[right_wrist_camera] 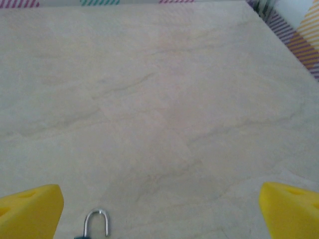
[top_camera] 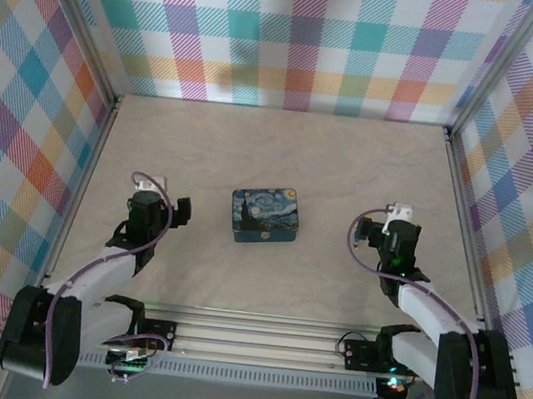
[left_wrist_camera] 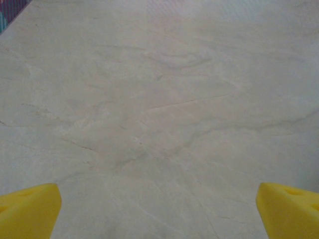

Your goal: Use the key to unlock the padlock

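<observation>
At the middle of the pale marbled table (top_camera: 272,152): a small rectangular tin (top_camera: 264,217), lid printed with a Starry Night style swirl painting, between the two arms and well apart from both. Left gripper (left_wrist_camera: 159,211) over bare tabletop, yellow fingers (left_wrist_camera: 27,209) spread wide, pinching nothing. Right gripper (right_wrist_camera: 160,211) likewise spread, pads far apart, gripping nothing. Padlock (right_wrist_camera: 96,224) on the table at the bottom edge of the right wrist view, near the finger on the left of that view. Silver shackle in sight, body cut off; locked or unlocked cannot be told.
</observation>
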Tool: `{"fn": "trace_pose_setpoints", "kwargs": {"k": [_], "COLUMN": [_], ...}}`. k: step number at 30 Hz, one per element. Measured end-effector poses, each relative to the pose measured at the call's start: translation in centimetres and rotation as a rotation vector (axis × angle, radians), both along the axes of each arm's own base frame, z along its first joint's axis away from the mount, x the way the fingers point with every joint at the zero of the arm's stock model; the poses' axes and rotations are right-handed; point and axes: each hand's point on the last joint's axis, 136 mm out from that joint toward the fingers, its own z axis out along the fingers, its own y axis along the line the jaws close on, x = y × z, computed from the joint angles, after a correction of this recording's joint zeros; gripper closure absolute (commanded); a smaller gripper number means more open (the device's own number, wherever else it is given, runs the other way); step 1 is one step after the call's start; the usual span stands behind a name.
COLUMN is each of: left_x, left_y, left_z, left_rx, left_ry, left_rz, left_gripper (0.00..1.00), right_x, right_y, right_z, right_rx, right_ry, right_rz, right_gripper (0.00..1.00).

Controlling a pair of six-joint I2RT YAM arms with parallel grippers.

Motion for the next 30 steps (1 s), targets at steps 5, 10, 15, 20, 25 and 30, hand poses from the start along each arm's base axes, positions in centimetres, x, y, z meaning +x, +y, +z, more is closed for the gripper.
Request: {"fn": "trace_pose_setpoints", "kwargs": {"k": [5, 10, 15, 20, 25, 30], "left_x": [1.8, 3.0, 4.6, 6.0, 6.5, 6.5], "left_y": [0.1, 0.1, 0.1, 0.2, 0.3, 0.2], "left_z": [-0.6, -1.7, -3.1, -4.4, -3.9, -3.9], "left_rx": [0.007, 0.031, 0.042, 0.024, 0.011, 0.008], "left_ry": [-0.063, -0.081, -0.069, -0.029, -0.043, -0.042], "left_rz": [0.014, 0.008, -0.009, -0.029, -0.035, -0.042], "left_gripper": [0.0, 0.0, 0.0, 0.0, 0.0, 0.0], "right_x": [2.2, 3.5, 4.2, 6.0, 6.3, 6.2], "right_y": [-0.2, -0.4, -0.5, -1.0, -1.6, -1.4], "right_z": [-0.8, -2.1, -2.4, -2.5, -2.2, -2.5], "right_rx": [-0.009, -0.009, 0.003, 0.032, 0.055, 0.062], "right_ry": [-0.045, -0.062, -0.078, -0.056, -0.063, -0.049], "right_rz": [0.007, 0.02, 0.032, 0.036, 0.027, 0.04], "right_gripper": [0.0, 0.0, 0.0, 0.0, 0.0, 0.0]}}
